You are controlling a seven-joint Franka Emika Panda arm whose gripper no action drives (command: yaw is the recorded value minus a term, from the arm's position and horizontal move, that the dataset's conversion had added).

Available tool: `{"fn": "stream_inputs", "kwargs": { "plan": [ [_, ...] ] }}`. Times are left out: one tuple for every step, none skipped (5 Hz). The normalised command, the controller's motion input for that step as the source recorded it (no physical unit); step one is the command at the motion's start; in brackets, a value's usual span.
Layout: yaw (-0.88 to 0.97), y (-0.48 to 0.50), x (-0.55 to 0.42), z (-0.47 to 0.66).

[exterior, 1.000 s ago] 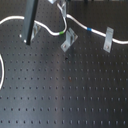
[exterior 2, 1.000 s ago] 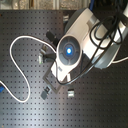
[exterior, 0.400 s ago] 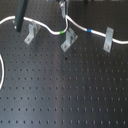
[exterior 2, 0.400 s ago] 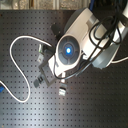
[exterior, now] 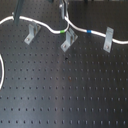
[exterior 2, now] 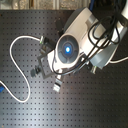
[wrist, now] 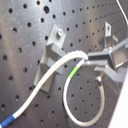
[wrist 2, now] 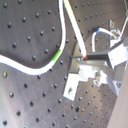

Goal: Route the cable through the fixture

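Observation:
The white cable (exterior: 47, 26) runs along the far side of the board past three upright metal fixtures: left (exterior: 33, 33), middle (exterior: 69, 40) and right (exterior: 108, 39). Its green band (exterior: 62, 31) sits just left of the middle fixture and its blue band (exterior: 89, 31) lies between the middle and right ones. My gripper (wrist: 95, 61) is shut on the cable just past the green band (wrist: 75, 71), beside a fixture (wrist: 54, 50). The second wrist view shows the same grip (wrist 2: 90, 57) near the green band (wrist 2: 57, 55). In the second exterior view the arm (exterior 2: 67, 49) hides the gripper.
The black perforated board (exterior: 65, 90) fills the first exterior view. A slack loop of cable (exterior 2: 14, 60) lies at the second exterior view's left, with a small blue object (exterior 2: 2, 92) at the edge. A dark part of my arm hangs at the first exterior view's upper left.
The green band has stayed roughly in place in the first exterior view, next to the middle fixture. The arm has shifted slightly in the second exterior view.

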Motion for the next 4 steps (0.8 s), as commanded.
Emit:
{"fn": "stream_inputs", "kwargs": {
  "plan": [
    [0.99,0.008,0.029,0.02],
    [0.81,-0.137,0.072,0.10],
    [0.75,-0.186,0.051,0.16],
    [0.30,-0.497,0.011,0.28]
  ]
}}
